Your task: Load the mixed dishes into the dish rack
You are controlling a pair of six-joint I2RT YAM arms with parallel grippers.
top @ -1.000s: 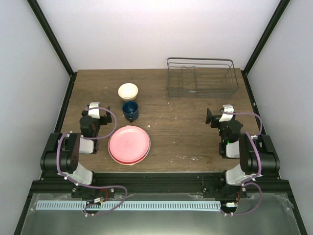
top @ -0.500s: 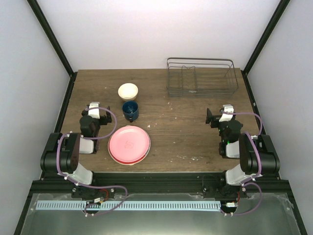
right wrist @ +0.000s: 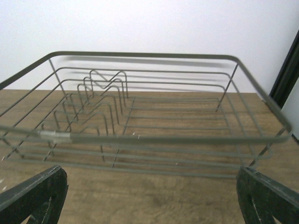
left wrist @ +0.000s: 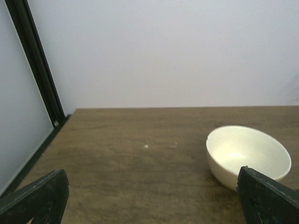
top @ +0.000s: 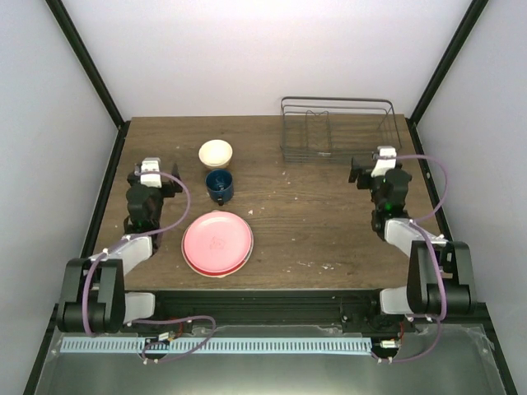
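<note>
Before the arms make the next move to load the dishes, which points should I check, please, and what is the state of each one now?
1. Left gripper: jaws open, nothing held: ok.
2. Right gripper: jaws open, nothing held: ok.
3. Dish rack empty, dividers free: ok.
4. Cream bowl upright, nothing in it: ok.
5. Dark blue mug apart from the bowl: cannot tell; they sit very close in the top view.
6. Pink plate uppermost, nothing on it: ok. A pale rim shows beneath it; how many plates lie there: cannot tell.
</note>
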